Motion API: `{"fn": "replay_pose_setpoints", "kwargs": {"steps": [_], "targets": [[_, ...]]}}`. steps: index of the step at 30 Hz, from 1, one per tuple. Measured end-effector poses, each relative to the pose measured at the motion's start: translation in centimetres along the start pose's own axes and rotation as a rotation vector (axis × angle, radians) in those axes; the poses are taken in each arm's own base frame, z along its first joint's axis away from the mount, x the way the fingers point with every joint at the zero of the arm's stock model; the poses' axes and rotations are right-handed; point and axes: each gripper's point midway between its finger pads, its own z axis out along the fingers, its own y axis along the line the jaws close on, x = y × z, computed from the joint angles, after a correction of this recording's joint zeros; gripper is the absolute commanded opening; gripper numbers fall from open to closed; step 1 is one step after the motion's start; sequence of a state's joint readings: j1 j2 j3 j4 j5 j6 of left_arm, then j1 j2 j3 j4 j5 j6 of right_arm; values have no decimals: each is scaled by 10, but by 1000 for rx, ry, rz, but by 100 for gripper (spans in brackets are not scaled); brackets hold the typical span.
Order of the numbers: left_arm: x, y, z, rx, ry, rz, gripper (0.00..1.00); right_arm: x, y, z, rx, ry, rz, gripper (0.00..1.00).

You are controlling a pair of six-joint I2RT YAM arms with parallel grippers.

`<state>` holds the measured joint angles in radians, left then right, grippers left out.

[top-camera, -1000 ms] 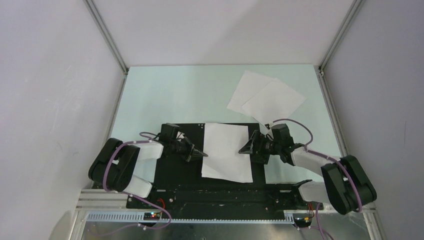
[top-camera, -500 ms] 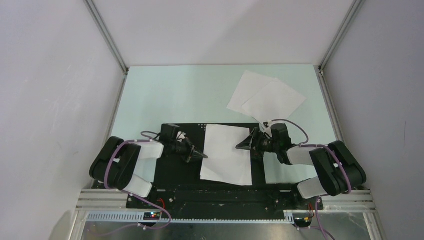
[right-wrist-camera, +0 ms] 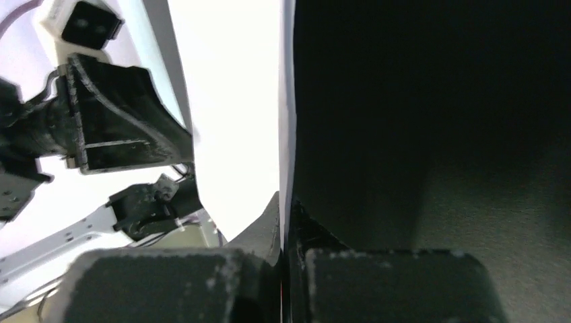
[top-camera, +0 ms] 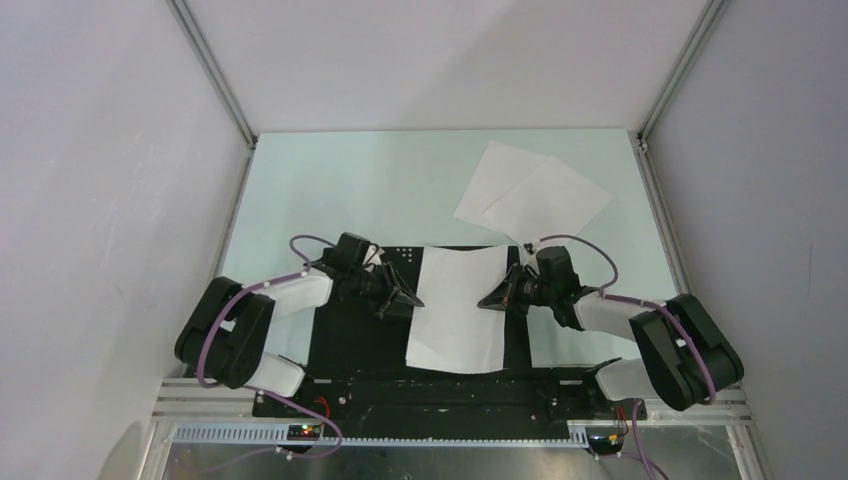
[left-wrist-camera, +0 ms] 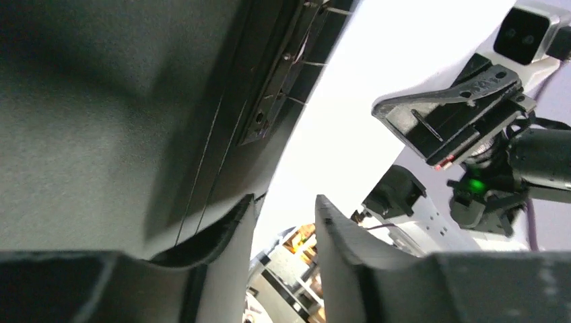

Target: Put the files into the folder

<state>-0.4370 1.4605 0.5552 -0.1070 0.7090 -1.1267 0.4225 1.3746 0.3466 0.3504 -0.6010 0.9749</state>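
Note:
The folder (top-camera: 350,340) lies open on the table, black inside up, with its metal spine clip (left-wrist-camera: 276,87) showing. One white file (top-camera: 460,310) rests across it. My right gripper (top-camera: 487,300) is shut on this sheet's right edge, and the paper (right-wrist-camera: 229,101) is pinched between its fingers (right-wrist-camera: 286,198). At the sheet's left edge my left gripper (top-camera: 408,300) stands open (left-wrist-camera: 286,202) with nothing clamped between its fingers. Two more files (top-camera: 545,200) lie overlapping on the table at the back right.
Grey walls with metal corner rails (top-camera: 215,75) close in the pale green table (top-camera: 330,190) on three sides. The arm bases and a black mounting bar (top-camera: 440,385) run along the near edge.
My left gripper has opened and let go of the sheet's left edge, moving slightly toward the back. My right gripper has closed on the right edge. The sheet has shifted a little.

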Motion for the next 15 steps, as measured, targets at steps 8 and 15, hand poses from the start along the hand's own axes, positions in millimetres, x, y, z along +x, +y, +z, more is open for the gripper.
{"fn": "replay_pose_setpoints", "kwargs": {"steps": [8,15], "targets": [[-23,18,-12,-170,-146,146,34,-33,-15,-25,215,-133,-198,0],[-39,58,-14,-356,-218,127,15,-24,-52,-40,396,-101,-265,0]]}}
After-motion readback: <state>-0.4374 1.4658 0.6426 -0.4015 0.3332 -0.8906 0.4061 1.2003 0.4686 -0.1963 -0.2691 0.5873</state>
